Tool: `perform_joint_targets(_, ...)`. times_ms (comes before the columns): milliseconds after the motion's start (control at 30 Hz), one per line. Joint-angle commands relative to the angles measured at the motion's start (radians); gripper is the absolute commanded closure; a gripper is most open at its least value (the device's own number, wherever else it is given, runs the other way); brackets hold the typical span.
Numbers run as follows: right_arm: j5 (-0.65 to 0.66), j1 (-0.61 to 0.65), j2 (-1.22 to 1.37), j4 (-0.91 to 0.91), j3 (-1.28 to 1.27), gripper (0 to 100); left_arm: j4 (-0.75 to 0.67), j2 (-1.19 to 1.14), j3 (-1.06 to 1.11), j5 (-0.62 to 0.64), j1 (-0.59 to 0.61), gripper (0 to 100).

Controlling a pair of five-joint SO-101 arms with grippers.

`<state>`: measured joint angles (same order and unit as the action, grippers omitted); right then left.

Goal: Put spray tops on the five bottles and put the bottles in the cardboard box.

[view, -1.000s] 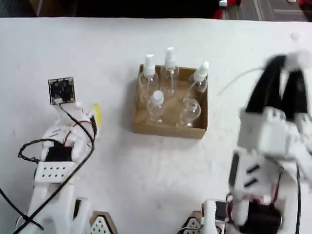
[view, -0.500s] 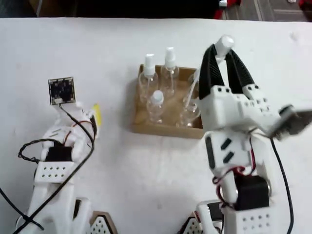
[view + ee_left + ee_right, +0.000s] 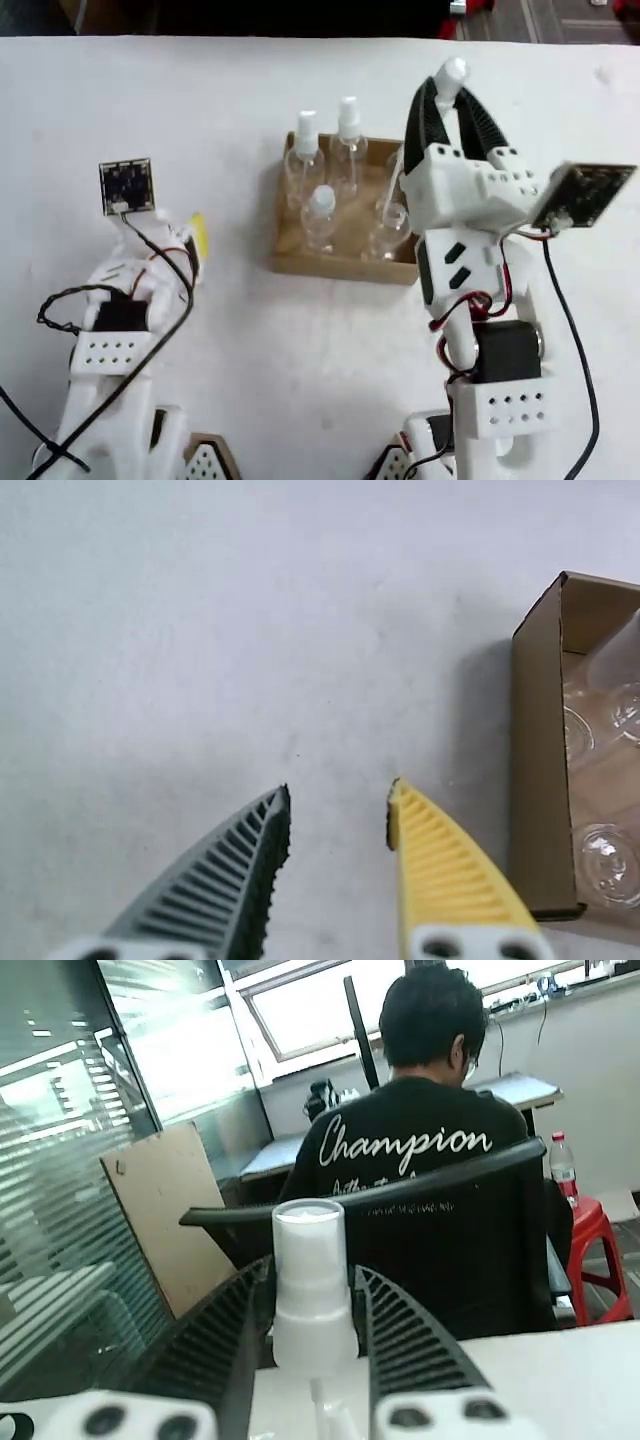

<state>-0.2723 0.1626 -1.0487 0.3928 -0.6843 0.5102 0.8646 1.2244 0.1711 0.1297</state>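
The spray top point(image 3: 312, 1290), white with a thin tube hanging from its underside, is clamped between the two black ribbed fingers point(image 3: 215, 1345) of the right pincer point(image 3: 450, 88), which is held up off the bench point(image 3: 180, 100). The cardboard box point(image 3: 340, 262) lies lower, just beside this pincer on the side toward the other arm, so that it sits between the two pincers. Clear bottles stand upright in it. Farthest from the right pincer along the far wall is the first topped bottle point(image 3: 305, 150) with a tall white top, and the second topped bottle point(image 3: 348, 135) stands just beside it, nearer the pincer. In the row toward the arms' bases stand the short-topped bottle point(image 3: 320, 215), whose white cap is too small to make out in shape, and the open bottle point(image 3: 388, 228), which has a bare neck and is touched at its edge by the right arm's white housing. The box corner closest to the right pincer is covered by that arm, so what stands there cannot be told. The left pincer point(image 3: 339, 792) hangs over bare bench with its jaws apart — the grey finger point(image 3: 230, 880) on one side, the yellow finger point(image 3: 440, 870) on the other — holding nothing. The box's brown wall rises just beyond the yellow finger without touching it. Glassy bottle bases show inside, cut off at the frame's edge.
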Motion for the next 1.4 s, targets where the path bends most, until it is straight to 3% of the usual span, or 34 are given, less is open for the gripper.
perform_joint_targets(0,0.017,-0.007,0.004,-0.062,0.038,98.1,-0.017,0.016,-0.011,-0.011,-0.005,85)
perform_joint_targets(333,0.018,-0.016,-0.004,-0.054,-0.100,98.1,-0.017,0.016,-0.011,-0.011,-0.007,85)
perform_joint_targets(500,0.021,-0.024,-0.005,-0.176,-0.180,98.1,-0.017,0.016,-0.012,-0.011,-0.005,85)
perform_joint_targets(700,0.132,-0.048,-0.005,-0.328,-0.276,98.1,-0.017,0.016,-0.011,-0.011,-0.005,85)
perform_joint_targets(1100,0.135,-0.041,0.004,-0.348,-0.313,98.1,-0.017,0.016,-0.011,-0.011,-0.005,85)
perform_joint_targets(1367,0.135,-0.038,0.002,-0.503,-0.414,98.1,-0.017,0.016,-0.012,-0.012,-0.005,85)
